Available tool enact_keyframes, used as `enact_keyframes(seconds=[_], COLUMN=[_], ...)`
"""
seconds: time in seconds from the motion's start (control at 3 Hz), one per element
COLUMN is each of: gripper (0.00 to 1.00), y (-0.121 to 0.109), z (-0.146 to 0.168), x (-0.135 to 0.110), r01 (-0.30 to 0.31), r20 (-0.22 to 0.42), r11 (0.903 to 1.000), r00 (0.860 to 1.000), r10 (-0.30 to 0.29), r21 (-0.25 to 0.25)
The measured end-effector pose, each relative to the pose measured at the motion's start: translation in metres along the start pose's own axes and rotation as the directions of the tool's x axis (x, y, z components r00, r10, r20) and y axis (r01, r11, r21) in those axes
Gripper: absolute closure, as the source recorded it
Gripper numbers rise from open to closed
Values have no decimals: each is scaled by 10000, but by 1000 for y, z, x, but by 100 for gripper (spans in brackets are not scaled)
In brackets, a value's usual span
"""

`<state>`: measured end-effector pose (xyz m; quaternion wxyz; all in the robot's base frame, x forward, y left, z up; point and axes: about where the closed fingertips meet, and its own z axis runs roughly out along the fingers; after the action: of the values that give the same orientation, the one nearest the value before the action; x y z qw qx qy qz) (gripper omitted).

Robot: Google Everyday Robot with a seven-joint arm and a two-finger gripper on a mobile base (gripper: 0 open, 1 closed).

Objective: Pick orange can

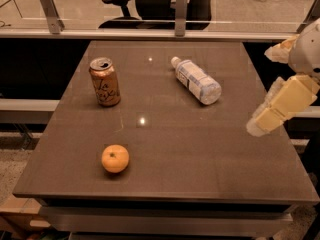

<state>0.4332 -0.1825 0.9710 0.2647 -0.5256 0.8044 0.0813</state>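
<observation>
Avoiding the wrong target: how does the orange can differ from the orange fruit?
The orange can is an upright cylinder with dark lettering; the orange fruit is a plain ball. The can is taller and farther back; the fruit lies nearer the front edge. Both sit left on the table, far from the gripper at its right edge.
</observation>
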Motion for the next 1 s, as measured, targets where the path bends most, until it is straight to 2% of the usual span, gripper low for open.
enact_keyframes(seconds=[0.33, 0.67, 1.0], gripper=[0, 0, 0], y=[8, 10, 8], z=[4, 11, 10], x=[-16, -25, -30], r01=[-1211, -2111, -2195], r20=[1497, 2620, 2813], r11=[9926, 9774, 9755], r00=[9816, 9440, 9373], r10=[1187, 2007, 2058], r21=[67, 116, 175])
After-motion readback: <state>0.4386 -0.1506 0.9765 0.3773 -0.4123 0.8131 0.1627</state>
